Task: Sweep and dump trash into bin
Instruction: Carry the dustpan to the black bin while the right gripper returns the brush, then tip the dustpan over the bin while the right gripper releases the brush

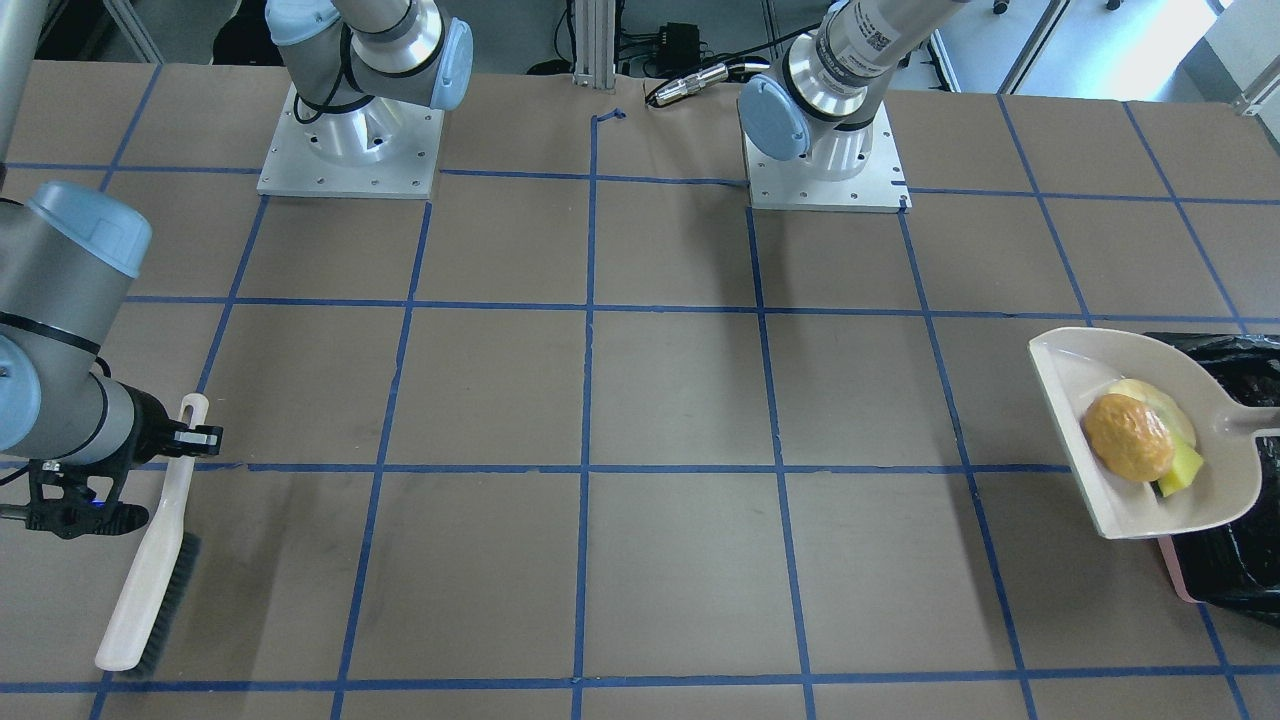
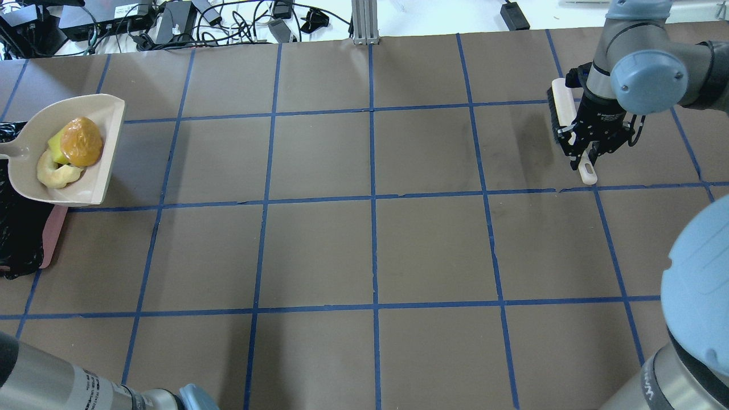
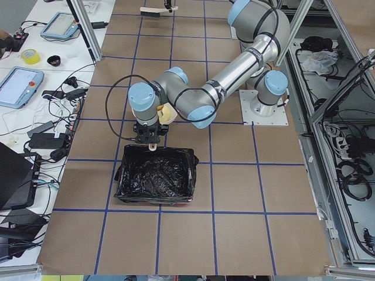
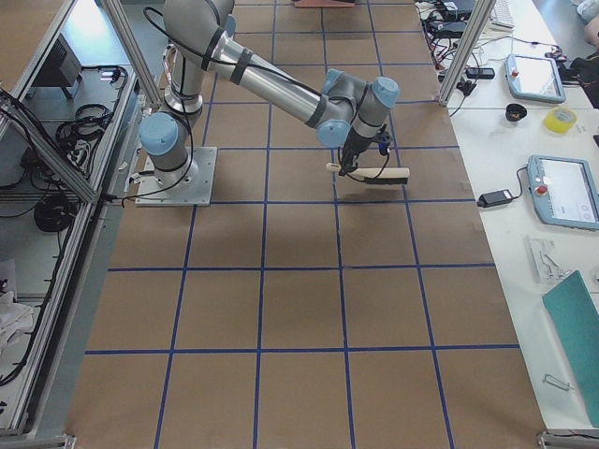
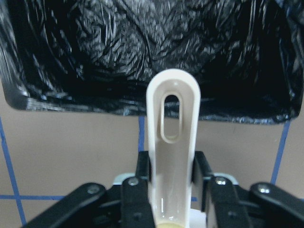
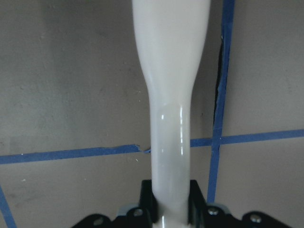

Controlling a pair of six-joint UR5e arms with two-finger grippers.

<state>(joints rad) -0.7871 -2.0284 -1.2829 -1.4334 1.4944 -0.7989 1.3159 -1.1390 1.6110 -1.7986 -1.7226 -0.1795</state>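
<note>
At nine o'clock overhead, the left gripper [image 5: 172, 171] is clamping the handle of the stiff, light dustpan [image 2: 109, 149] at the bin's [image 2: 23, 239] edge; its loose trash [image 2: 80, 142] is looking ready to roll; the right gripper [image 2: 589, 152] is pinching the brush [image 2: 564, 108]

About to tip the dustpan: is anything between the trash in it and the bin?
Nothing visible. The trash lies in the dustpan, which the left gripper holds by the handle at the edge of the bin. The bin is open on top, with nothing visible across it.
</note>
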